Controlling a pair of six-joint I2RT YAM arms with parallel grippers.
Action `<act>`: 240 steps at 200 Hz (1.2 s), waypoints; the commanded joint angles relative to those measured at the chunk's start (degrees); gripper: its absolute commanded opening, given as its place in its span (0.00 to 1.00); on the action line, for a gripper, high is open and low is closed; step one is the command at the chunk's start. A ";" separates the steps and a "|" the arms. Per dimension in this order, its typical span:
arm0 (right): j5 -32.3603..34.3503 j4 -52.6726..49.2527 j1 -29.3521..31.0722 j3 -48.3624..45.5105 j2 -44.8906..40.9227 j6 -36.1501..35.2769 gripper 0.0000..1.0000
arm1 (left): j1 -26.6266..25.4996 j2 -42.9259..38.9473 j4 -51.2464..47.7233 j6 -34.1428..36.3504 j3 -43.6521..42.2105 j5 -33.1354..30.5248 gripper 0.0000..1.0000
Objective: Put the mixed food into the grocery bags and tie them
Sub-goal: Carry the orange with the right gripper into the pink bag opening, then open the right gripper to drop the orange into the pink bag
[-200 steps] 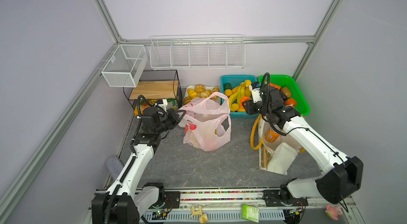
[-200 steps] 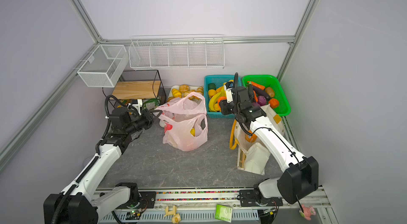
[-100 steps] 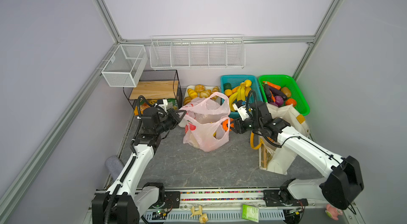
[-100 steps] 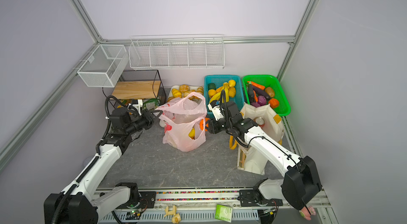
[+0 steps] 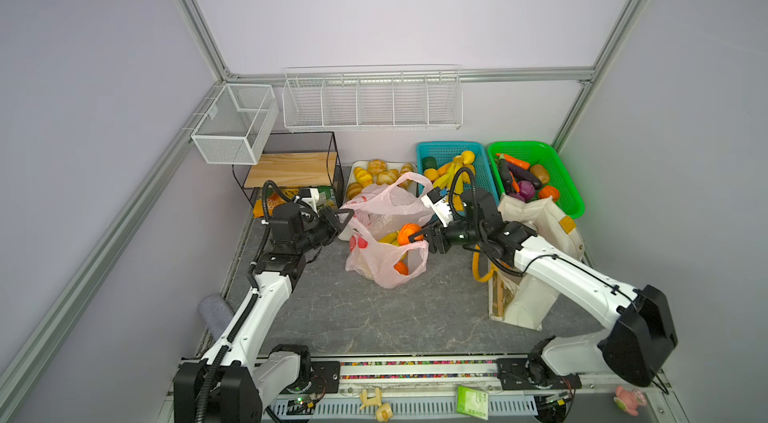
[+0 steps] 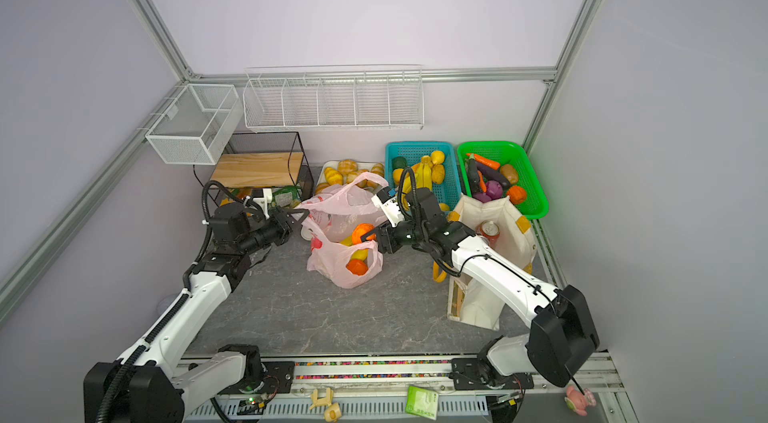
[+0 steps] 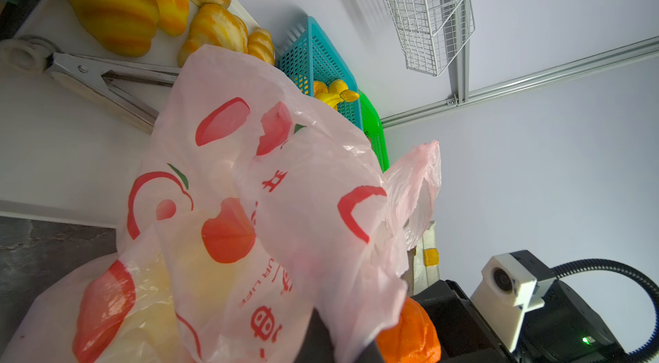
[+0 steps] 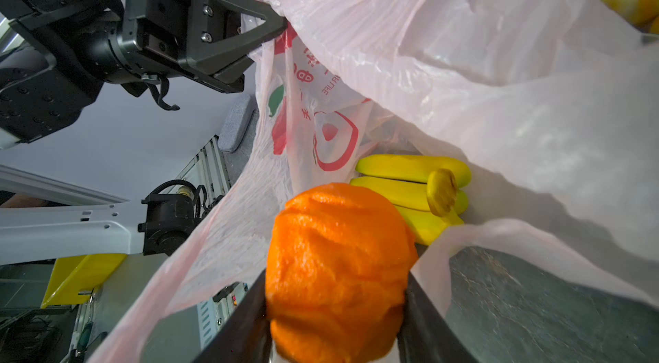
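Pink bag [image 5: 384, 271] stood on the counter [image 5: 365, 317], its mouth open. The left pincer [image 5: 348, 215] was closed tight on the bag's rim. The right pincer [image 5: 419, 236] gripped an orange [image 5: 408, 231] at the mouth, above bananas [image 8: 410, 179] inside. To the right stood the tote [image 6: 503, 213], a can [image 6: 489, 230] in it.

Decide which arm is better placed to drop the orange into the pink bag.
Right: the right end effector grips the orange at the bag mouth; the left end effector pinches the bag's edge.
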 commanded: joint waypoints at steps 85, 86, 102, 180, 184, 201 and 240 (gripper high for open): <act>19.06 19.16 8.91 5.81 18.81 2.58 0.45 | -0.40 0.06 0.99 0.50 -0.07 0.47 0.00; 19.24 19.18 8.92 5.89 18.90 2.61 0.45 | -0.40 0.06 0.96 0.49 -0.07 0.43 0.00; 24.12 19.12 9.61 6.81 21.52 2.61 0.47 | -0.40 -0.19 1.01 0.48 -0.21 0.47 0.00; 28.86 14.82 10.00 7.95 23.51 -0.72 0.70 | -0.40 -0.22 2.15 -0.23 -0.69 0.56 0.00; 28.76 14.47 9.97 7.91 23.14 -1.04 0.71 | -0.40 -0.15 2.16 -0.23 -0.71 0.60 0.00; 28.23 13.50 9.95 7.08 20.89 -2.56 0.75 | -0.40 -0.01 1.98 -0.14 -0.60 0.49 0.00; 26.64 10.10 9.91 4.96 14.89 -5.64 0.80 | -0.42 0.14 1.63 0.14 -0.71 0.07 0.00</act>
